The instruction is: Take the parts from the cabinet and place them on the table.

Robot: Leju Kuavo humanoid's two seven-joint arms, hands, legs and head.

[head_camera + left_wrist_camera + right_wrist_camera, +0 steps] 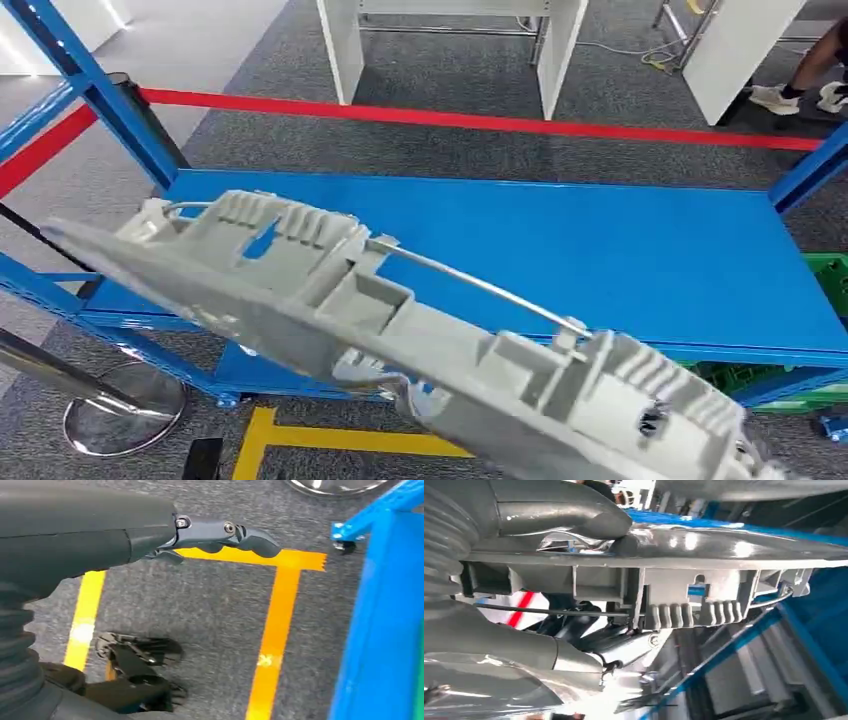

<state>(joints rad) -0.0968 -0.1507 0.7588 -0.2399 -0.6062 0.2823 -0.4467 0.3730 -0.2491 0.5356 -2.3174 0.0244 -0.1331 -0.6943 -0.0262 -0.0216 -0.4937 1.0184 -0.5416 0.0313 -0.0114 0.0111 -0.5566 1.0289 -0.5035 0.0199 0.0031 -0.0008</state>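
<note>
Your right hand (574, 525) clamped on the grey part (400, 330), part held tilted above the blue shelf (620, 250), your left hand (220, 537) empty, fingers extended over yellow floor tape (275, 645)

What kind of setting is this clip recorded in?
Probably an industrial test or training area, not a home: a blue steel rack with a bare shelf, a red barrier strip behind it, and yellow floor tape on grey carpet. The right hand holds a grey moulded part.
</note>
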